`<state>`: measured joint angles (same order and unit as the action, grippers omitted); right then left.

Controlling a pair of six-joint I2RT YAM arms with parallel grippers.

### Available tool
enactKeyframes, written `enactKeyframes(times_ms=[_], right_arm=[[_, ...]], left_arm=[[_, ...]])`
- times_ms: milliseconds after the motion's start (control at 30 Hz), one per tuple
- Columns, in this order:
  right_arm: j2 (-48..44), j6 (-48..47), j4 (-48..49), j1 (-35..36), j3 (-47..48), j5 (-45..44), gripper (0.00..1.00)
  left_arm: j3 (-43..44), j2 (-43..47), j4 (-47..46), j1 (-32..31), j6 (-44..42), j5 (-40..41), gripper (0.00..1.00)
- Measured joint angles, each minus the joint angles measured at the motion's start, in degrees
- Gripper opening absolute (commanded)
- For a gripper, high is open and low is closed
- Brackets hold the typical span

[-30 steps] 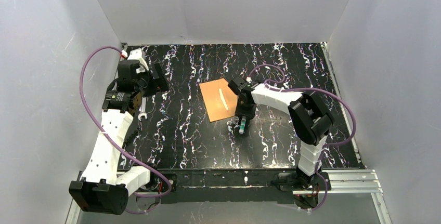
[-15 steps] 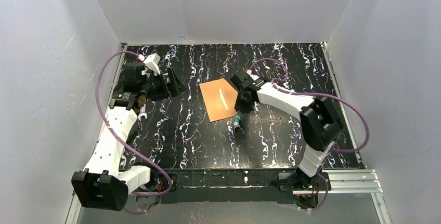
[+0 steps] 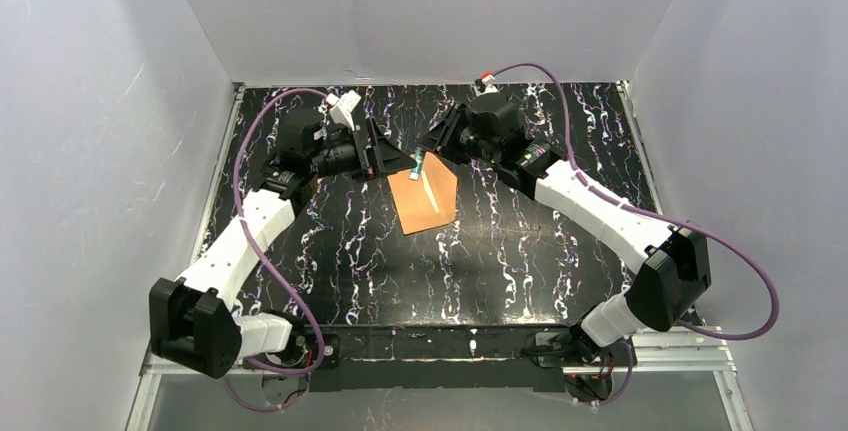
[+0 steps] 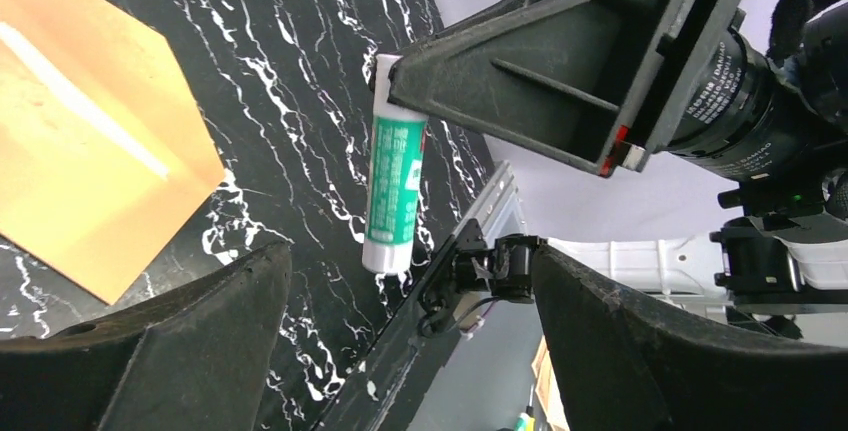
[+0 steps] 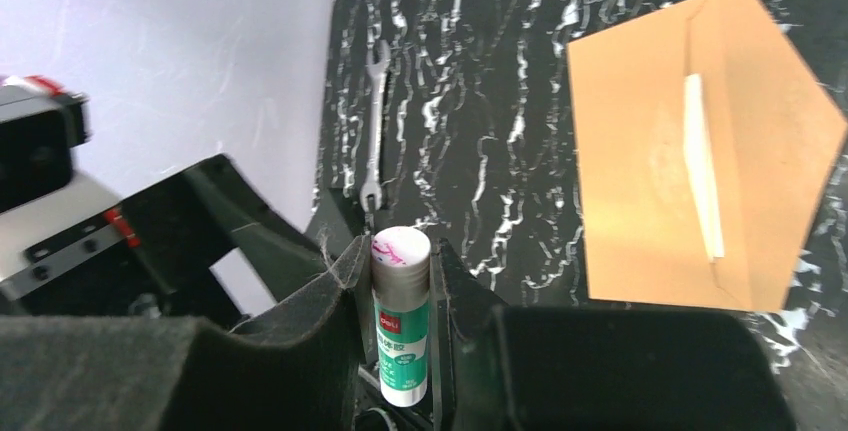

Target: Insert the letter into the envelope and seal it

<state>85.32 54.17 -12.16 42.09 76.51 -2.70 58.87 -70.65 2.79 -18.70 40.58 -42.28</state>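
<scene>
glue stick [image 5: 401, 323] label: green band, small red logo patch with white lettering, looks like "deli"; the finer print is too small to read
right arm wrist motor [image 4: 722, 101] housing: "DAMIAO" in white, characters beside it not legible

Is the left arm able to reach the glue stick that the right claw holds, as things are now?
Probably yes. The left claw is open and faces the glue stick, with nothing between them. The right claw grips only one end.
</scene>
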Motion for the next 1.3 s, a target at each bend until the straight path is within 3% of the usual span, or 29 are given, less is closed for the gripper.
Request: enactKeyframes(times_ms=[133,200,333,433,467,700,1100,1300], right_arm=[[0.0,1.4,3.1,0.0,0.0,3.0,0.05],[0.0,1.8,4.6,0.0,0.0,4.1,0.04],[0.0,2.7,6.7,0.0,0.0,5.8,0.01],[0.0,2.8,7.3,0.0,0.0,6.9,0.01],[0.0,2.6,7.3,0.0,0.0,6.8,0.01],[-2.1,0.1,11.0,-1.3,-0.7,9.6,0.01],[-6.1,1.7,39.1,-9.3,-7.3,40.7,0.01],[-6.1,1.6,41.6,-11.5,-4.4,43.9,0.01]], left_arm=[[0.4,-2.5,-3.0,-1.0,3.0,-1.6,0.8],[0.6,-3.7,-3.7,-1.5,4.1,-1.9,0.72],[0.6,-5.3,-4.3,-2.2,6.4,-1.9,0.44],[1.5,-6.4,-4.6,-2.5,7.4,-2.2,0.05],[2.1,-6.7,-4.8,-2.5,7.3,-3.1,0.0],[5.0,-6.8,-6.8,-2.9,5.6,-6.7,0.0],[11.6,-5.0,-9.4,-2.2,-1.1,-21.5,0.0],[13.4,-5.0,-8.2,-1.2,-5.2,-26.8,0.0]])
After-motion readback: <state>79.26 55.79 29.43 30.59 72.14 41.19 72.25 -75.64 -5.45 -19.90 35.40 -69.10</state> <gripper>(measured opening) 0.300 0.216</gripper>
